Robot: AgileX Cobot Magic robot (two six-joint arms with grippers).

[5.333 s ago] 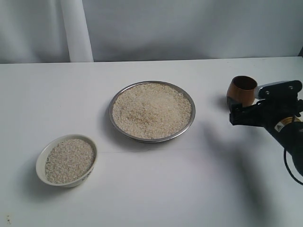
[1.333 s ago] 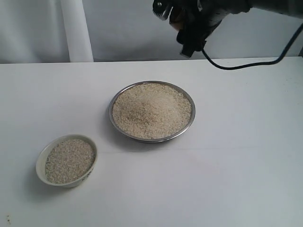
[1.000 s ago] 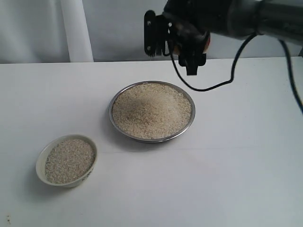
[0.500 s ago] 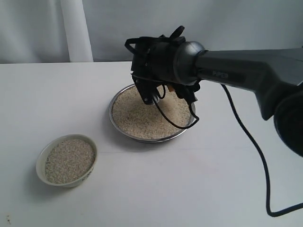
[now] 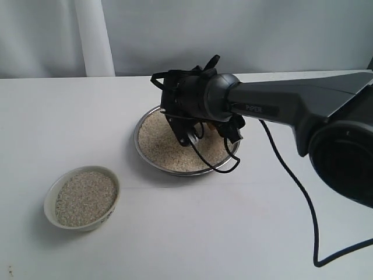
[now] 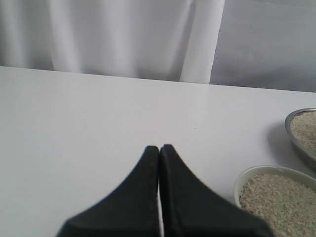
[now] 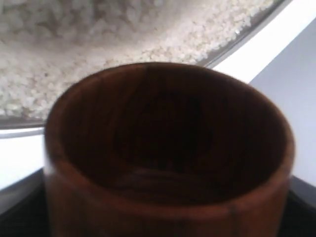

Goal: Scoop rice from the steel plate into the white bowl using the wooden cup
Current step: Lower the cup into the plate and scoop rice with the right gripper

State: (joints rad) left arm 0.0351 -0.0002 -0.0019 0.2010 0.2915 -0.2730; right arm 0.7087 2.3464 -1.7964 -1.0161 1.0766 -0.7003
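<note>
The steel plate (image 5: 141, 153) sits mid-table, heaped with rice (image 5: 158, 143). My right gripper (image 5: 190, 129) hangs low over the plate's right side, shut on the wooden cup (image 7: 168, 148). The arm hides most of the cup in the exterior view. In the right wrist view the cup's dark inside holds no grains, and its mouth faces the rice (image 7: 98, 44) just inside the plate rim (image 7: 249, 39). The white bowl (image 5: 51, 197) stands at the front left, full of rice (image 5: 84, 198). My left gripper (image 6: 159, 148) is shut on nothing above bare table beside the bowl (image 6: 245, 177).
A white curtain and grey wall close off the table's far edge. The right arm's black cable (image 5: 291, 181) loops over the table to the right of the plate. In the left wrist view the plate's rim (image 6: 295, 132) shows beyond the bowl.
The right arm has swung the cup down from above the plate's far side to just over the rice. The bowl and plate have not moved.
</note>
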